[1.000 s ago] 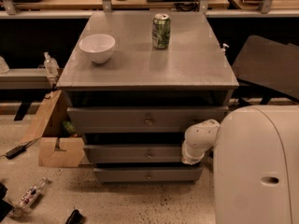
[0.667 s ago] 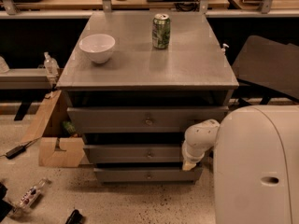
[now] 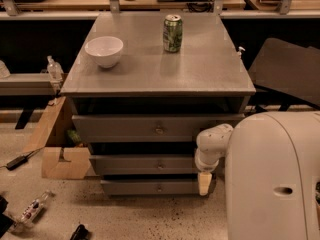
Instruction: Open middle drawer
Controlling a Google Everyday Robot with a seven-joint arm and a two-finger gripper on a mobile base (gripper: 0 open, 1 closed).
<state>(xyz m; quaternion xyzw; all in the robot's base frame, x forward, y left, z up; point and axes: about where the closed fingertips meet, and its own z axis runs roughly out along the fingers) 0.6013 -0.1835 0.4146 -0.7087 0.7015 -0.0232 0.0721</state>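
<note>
The grey metal cabinet (image 3: 160,69) has three drawers stacked in its front. The middle drawer (image 3: 135,165) is a wide flat grey front with a small round knob (image 3: 160,164) at its centre, and it sits between the taller top drawer (image 3: 125,128) and the bottom drawer (image 3: 140,187). My white arm (image 3: 212,143) reaches in from the right. My gripper (image 3: 204,183) points downward at the right end of the drawer fronts, level with the gap between the middle and bottom drawers and well right of the knob. It holds nothing that I can see.
A white bowl (image 3: 104,50) and a green can (image 3: 172,33) stand on the cabinet top. A cardboard box (image 3: 62,156) leans against the cabinet's left side. A bottle (image 3: 32,209) and a power adapter (image 3: 17,161) lie on the floor. A dark panel (image 3: 290,69) stands at right, above my white body (image 3: 275,184).
My gripper has opened wider, staying at about the same height. The drawers, bowl and can have not moved.
</note>
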